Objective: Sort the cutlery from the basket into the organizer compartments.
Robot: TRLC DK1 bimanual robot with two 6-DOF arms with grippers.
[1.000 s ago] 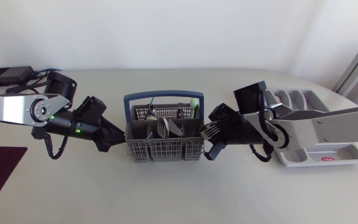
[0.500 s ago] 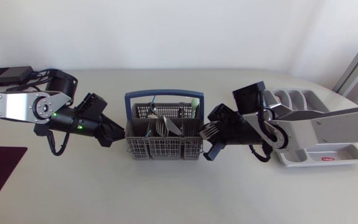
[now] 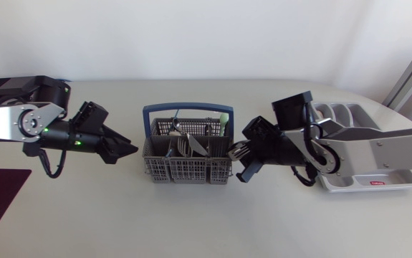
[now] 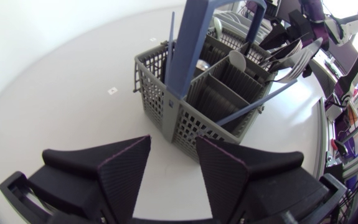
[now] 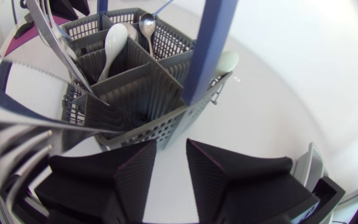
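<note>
The table (image 3: 191, 222) is being crossed by two arms: the left arm (image 3: 19, 123) is being seen at 9 o'clock of the basket, the right arm (image 3: 377, 147) at 3 o'clock. The organizer (image 3: 377, 179) is also lying at 3 o'clock, well apart from the basket, and is being partly covered by the right arm.

The basket (image 3: 188, 172) is standing upright mid-table with its blue handle (image 3: 188, 109) arched over it, and cutlery is being held in its compartments.

The left gripper (image 3: 130, 150) is being pointed at the basket's 9 o'clock end, near it but apart. In the left wrist view its fingers (image 4: 126, 171) are standing apart with nothing between them, the basket just ahead.

The right gripper (image 3: 243, 165) is sitting just beside the basket's 3 o'clock end. Its fingers (image 5: 135, 171) are likewise being held spread, gripping nothing.

A fork (image 3: 238, 151) is leaning out of that end, beside the right gripper. A white spoon (image 5: 113, 38) is standing bowl-up in one compartment.
</note>
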